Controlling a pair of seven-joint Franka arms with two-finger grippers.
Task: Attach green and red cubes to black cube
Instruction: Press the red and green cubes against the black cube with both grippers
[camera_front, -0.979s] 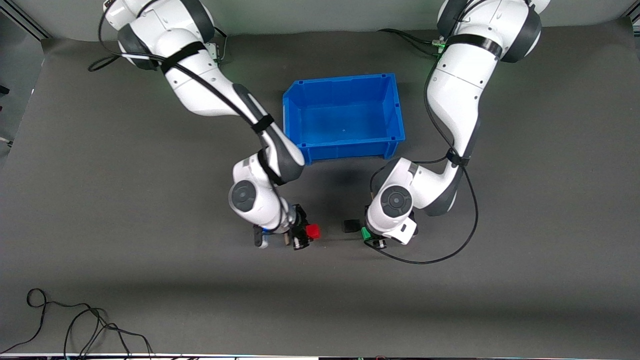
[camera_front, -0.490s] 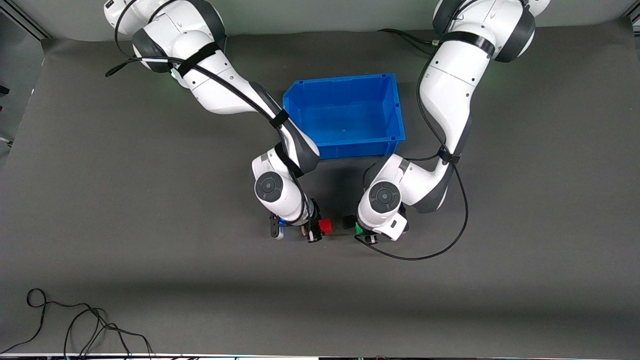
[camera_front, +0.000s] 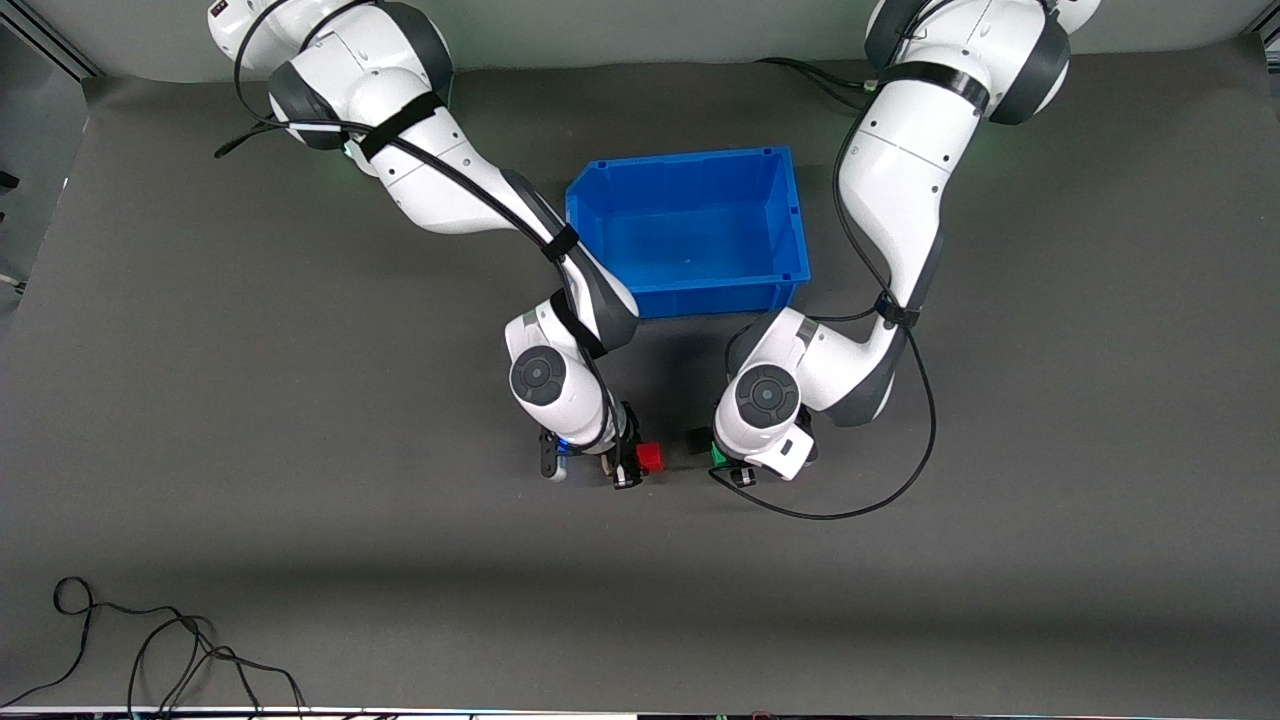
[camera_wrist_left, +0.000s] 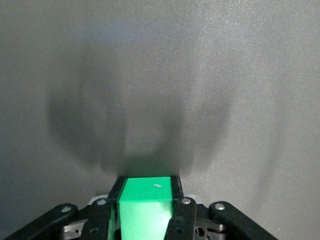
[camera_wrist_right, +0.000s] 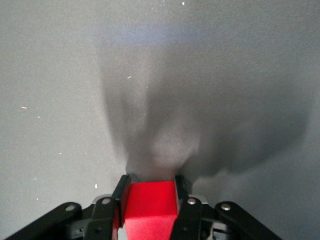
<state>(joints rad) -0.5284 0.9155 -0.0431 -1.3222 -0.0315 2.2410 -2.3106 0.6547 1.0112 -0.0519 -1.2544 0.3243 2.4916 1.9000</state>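
I see both arms have closed in toward the middle of the table, nearer the front edge than the blue bin (camera_front: 688, 226). The right gripper (camera_front: 634, 462) has its jaws clamped on the red cube (camera_front: 651, 457); the left gripper (camera_front: 722, 458) has its jaws clamped on the green cube (camera_front: 717, 456). The wrist views confirm both grips: green cube (camera_wrist_left: 146, 206) and red cube (camera_wrist_right: 149, 202) each sit squeezed between the fingers.

The black cube (camera_front: 698, 439) rests on the mat between the 2 grippers, with the green cube touching or just beside it and the red cube still a little apart.

Against 1 second ago, both cubes have travelled inward; over the last half second almost nothing has shifted. I judge the green join is about made, and the red cube needs a final push.
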